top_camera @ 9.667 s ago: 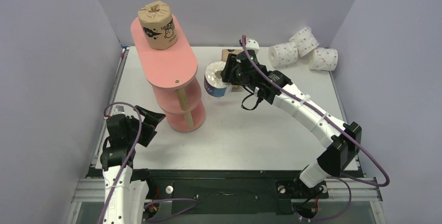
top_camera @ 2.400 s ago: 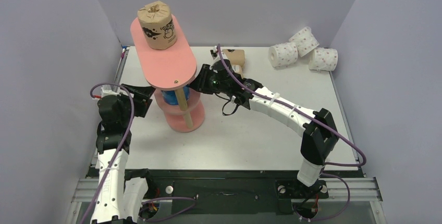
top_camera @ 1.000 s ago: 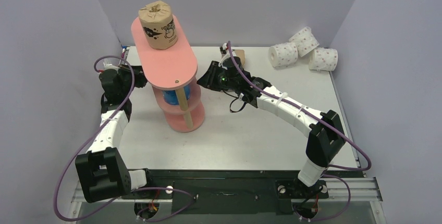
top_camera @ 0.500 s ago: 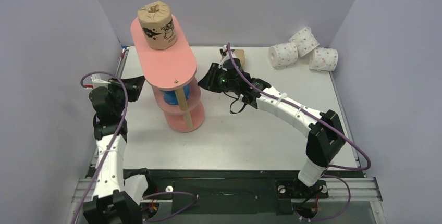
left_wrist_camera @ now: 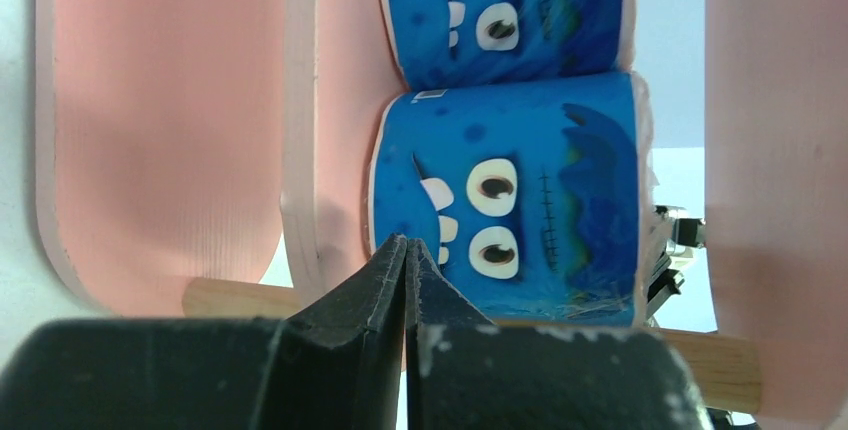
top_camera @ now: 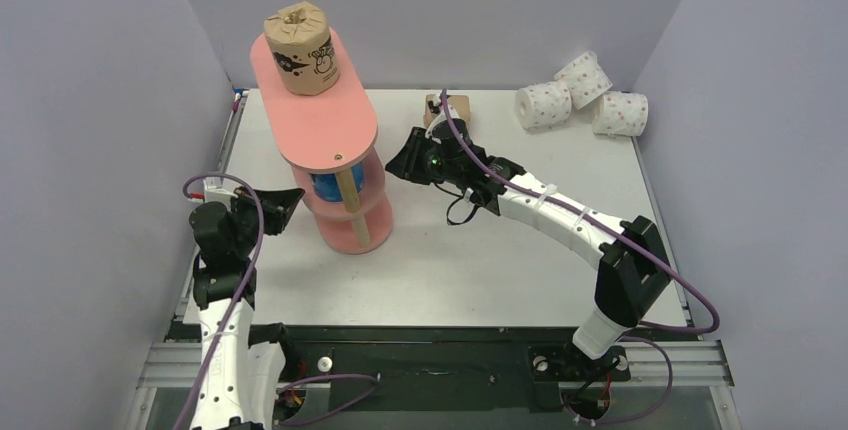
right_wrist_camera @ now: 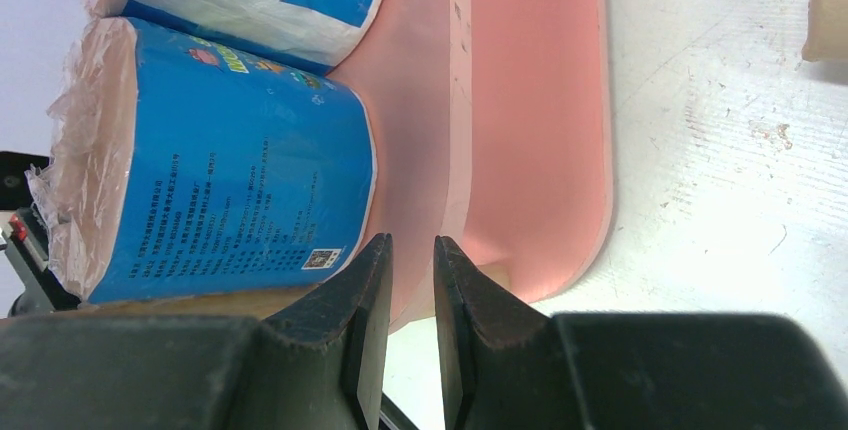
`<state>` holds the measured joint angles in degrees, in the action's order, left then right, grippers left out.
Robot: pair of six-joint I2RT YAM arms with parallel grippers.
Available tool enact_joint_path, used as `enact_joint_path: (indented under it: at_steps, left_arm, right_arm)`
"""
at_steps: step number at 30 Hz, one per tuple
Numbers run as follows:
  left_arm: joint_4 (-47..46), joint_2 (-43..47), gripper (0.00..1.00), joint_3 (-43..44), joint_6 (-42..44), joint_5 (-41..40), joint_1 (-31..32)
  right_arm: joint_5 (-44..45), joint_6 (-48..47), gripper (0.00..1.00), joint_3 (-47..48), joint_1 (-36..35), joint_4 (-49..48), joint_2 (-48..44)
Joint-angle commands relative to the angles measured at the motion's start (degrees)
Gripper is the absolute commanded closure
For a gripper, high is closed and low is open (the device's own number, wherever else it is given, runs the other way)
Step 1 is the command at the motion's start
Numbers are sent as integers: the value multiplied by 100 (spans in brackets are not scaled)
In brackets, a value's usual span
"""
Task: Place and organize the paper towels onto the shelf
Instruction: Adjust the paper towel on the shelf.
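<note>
White table (top_camera: pixel 500 260), pink shelf (top_camera: pixel 325 130) — blue rolls (top_camera: pixel 326 187) now sit on its middle tier; my right pincer (right_wrist_camera: pixel 410 250) has backed off, barely parted and empty, left pincer (left_wrist_camera: pixel 405 250) pinched shut.

Right arm (top_camera: pixel 560 215) outstretched, right gripper (right_wrist_camera: pixel 412 250) narrowly parted; left gripper (left_wrist_camera: pixel 405 247) pinched closed, empty.

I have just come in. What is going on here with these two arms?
Two robot arms are stocking the pink shelf. Neither gripper holds anything: the left gripper is shut beside the middle tier, the right gripper slightly open opposite. Two blue rolls sit on that tier, one brown roll on top. Three dotted rolls and another brown one wait on the table.
</note>
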<state>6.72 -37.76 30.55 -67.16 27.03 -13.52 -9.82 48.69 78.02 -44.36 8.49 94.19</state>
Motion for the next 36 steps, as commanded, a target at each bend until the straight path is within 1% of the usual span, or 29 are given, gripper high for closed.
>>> enact_joint_path:
  at_steps: [1, 7, 16, 24, 28, 30, 32, 34, 36]
  left_arm:
    - [-165, 31, 100, -16, 105, 204, 65]
    - [-397, -65, 100, -69, 33, 177, 221]
    - [-584, -301, 100, 0, 1, -140, 689]
    - [-562, -300, 100, 36, 27, -226, 720]
    - [-77, -89, 100, 233, 216, -359, 673]
    - [321, 26, 100, 429, 412, -531, 619]
    - [910, 57, 98, 656, 618, -677, 596]
    - [1312, 84, 94, 906, 805, -870, 570]
    - [1822, 125, 85, 1087, 1032, -1168, 560]
  right_arm:
    - [145, 0, 81, -45, -69, -332, -261]
    - [156, -4, 81, -35, -79, -334, -257]
    - [143, -15, 81, -39, -73, -344, -239]
    - [180, -55, 81, -82, -38, -316, -316]
    - [246, -85, 81, -289, 64, -307, -533]
    - [281, -111, 81, -438, 151, -298, -715]
    - [333, -143, 81, -607, 242, -266, -945]
    - [457, -272, 80, -772, 333, -188, -1219]
    - [694, -426, 80, -942, 403, -29, -1531]
